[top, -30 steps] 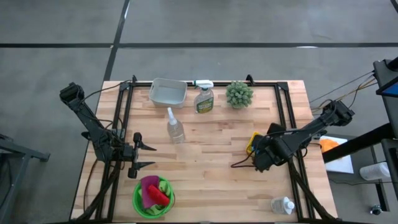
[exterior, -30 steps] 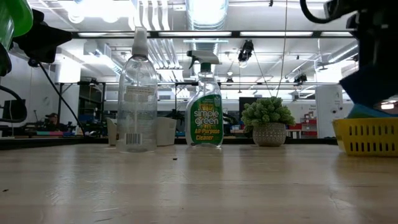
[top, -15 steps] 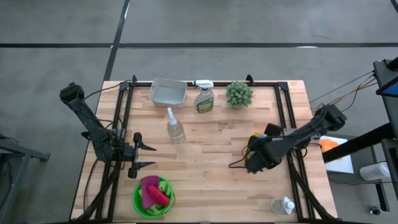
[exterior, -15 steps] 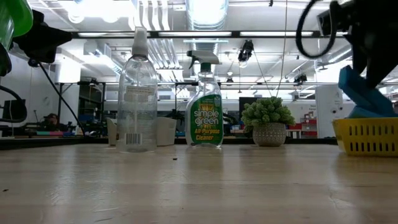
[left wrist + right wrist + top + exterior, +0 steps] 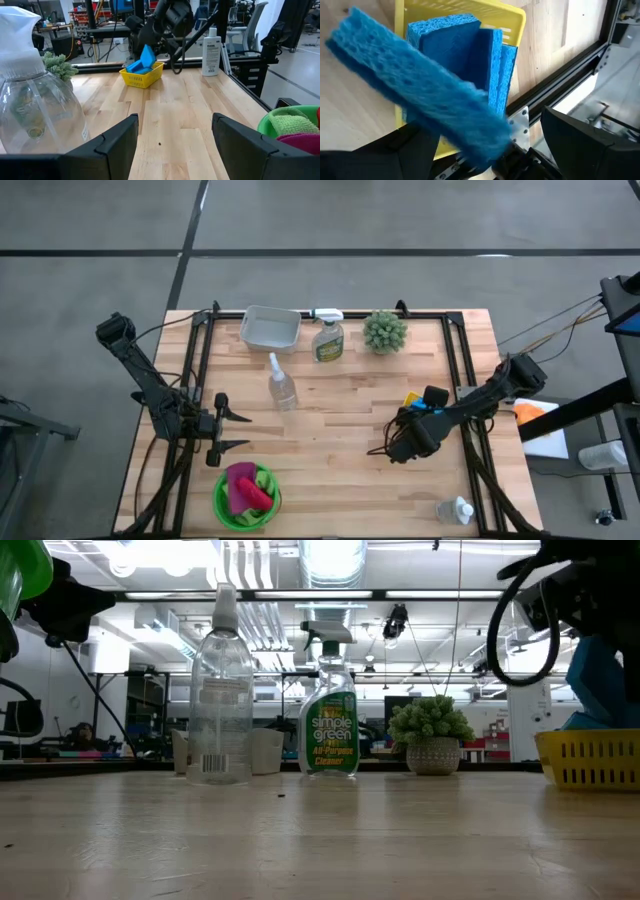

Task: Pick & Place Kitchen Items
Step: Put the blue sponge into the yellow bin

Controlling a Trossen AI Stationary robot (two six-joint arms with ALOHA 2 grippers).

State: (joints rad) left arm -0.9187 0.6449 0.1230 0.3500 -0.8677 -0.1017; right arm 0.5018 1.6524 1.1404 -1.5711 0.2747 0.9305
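Observation:
A yellow basket (image 5: pixel 409 398) stands at the table's right, with blue sponges (image 5: pixel 455 55) on edge inside it. One more blue sponge (image 5: pixel 415 85) slants across their tops, one end out past the basket's rim. Its near end lies between the fingers of my right gripper (image 5: pixel 480 125), which stands wide open just above the basket (image 5: pixel 142 76) and points steeply down. My left gripper (image 5: pixel 235 430) waits open and level at the table's left, holding nothing. My right gripper has the slanting sponge's near end (image 5: pixel 485 142) between its wide-apart fingers. That end lies close by one finger (image 5: pixel 395 150), and a gap shows before the other finger (image 5: pixel 580 140). I cannot tell whether either finger touches the sponge.
A green bowl (image 5: pixel 222 510) with pink, red and green cloths sits front left. A clear spray bottle (image 5: pixel 281 385), a green-labelled spray bottle (image 5: pixel 328 338), a grey tub (image 5: pixel 270 328) and a potted plant (image 5: pixel 384 330) stand toward the far edge. A white bottle (image 5: pixel 455 508) stands front right.
My right arm has reached down toward the yellow basket and its gripper has tipped further away from straight down, fingers staying wide apart. The slanting blue sponge has turned steeper and sunk onto the basket.

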